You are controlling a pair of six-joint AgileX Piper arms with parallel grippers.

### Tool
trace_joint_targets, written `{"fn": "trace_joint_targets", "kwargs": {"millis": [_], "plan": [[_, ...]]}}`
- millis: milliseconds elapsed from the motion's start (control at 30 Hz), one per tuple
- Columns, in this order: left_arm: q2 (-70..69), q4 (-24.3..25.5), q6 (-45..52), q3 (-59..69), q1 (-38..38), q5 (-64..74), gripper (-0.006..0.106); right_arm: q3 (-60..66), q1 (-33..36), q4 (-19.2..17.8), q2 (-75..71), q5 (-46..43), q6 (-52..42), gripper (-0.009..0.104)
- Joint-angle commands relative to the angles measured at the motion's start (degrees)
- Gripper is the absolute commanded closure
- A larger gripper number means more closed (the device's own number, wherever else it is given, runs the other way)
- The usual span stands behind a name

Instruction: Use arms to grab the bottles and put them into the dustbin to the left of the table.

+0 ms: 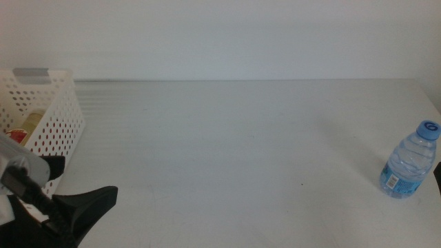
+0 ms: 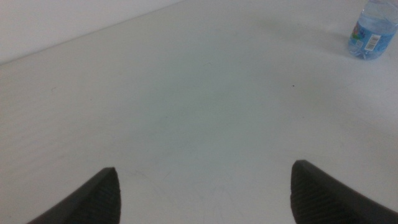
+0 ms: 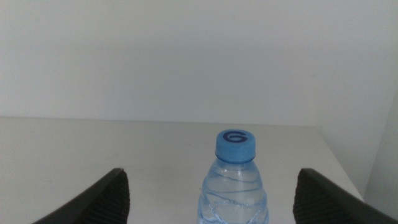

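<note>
A small clear water bottle [image 1: 408, 162] with a blue cap stands upright near the table's right edge. In the right wrist view this bottle [image 3: 235, 186] rises between the wide-apart jaws of my right gripper [image 3: 211, 180], which is open and not touching it. Only a dark sliver of that gripper shows at the middle view's right edge. The white perforated dustbin [image 1: 58, 114] stands at the far left, with a yellow bottle [image 1: 31, 122] and something red [image 1: 15, 136] showing through its holes. My left gripper [image 1: 88, 178] hovers open and empty just right of the dustbin.
The white table [image 1: 227, 151] spreads wide between the dustbin and the water bottle [image 2: 373, 31]. A plain white wall runs behind its far edge. The table's right edge lies just past the bottle.
</note>
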Motion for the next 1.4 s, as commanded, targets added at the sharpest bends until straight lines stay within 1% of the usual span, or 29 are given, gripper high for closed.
{"fn": "trace_joint_targets", "kwargs": {"millis": [0,100,300,467,567,667,800,967,1167,1300,1367], "plan": [[0.3,-0.5,-0.8,-1.6,0.0,-3.9,0.01,-1.5,-0.3,-0.1,1.0,-4.8,0.1,0.02],[0.3,-0.5,-0.8,-1.6,0.0,-3.9,0.01,-1.5,-0.3,0.1,4.0,-5.1,0.1,0.02],[0.3,-0.5,-0.8,-1.6,0.0,-3.9,0.01,-1.5,-0.3,0.1,15.2,-6.1,1.8,0.02],[0.3,-0.5,-0.8,-1.6,0.0,-3.9,0.01,-1.5,-0.3,0.0,23.0,-14.7,2.4,0.02],[0.3,-0.5,-0.8,-1.6,0.0,-3.9,0.01,-2.0,-0.3,0.1,26.3,-19.0,-0.6,0.02],[0.3,-0.5,-0.8,-1.6,0.0,-3.9,0.01,-3.1,-0.3,0.5,29.9,-20.9,-4.2,0.017],[0.3,-0.5,-0.8,-1.6,0.0,-3.9,0.01,-5.3,-0.3,2.5,35.8,-24.6,-7.3,0.011],[0.3,-0.5,-0.8,-1.6,0.0,-3.9,0.01,-7.8,-0.3,6.7,42.7,-28.0,-8.4,0.004],[0.3,-0.5,-0.8,-1.6,0.0,-3.9,0.01,-12.3,-0.3,9.7,51.2,-31.6,-8.5,0.003],[0.3,-0.5,-0.8,-1.6,0.0,-3.9,0.01,-15.8,-0.3,9.7,56.2,-32.4,-8.5,0.004],[0.3,-0.5,-0.8,-1.6,0.0,-3.9,0.01,-16.9,-0.3,9.7,58.0,-32.4,-8.6,0.007]]}}
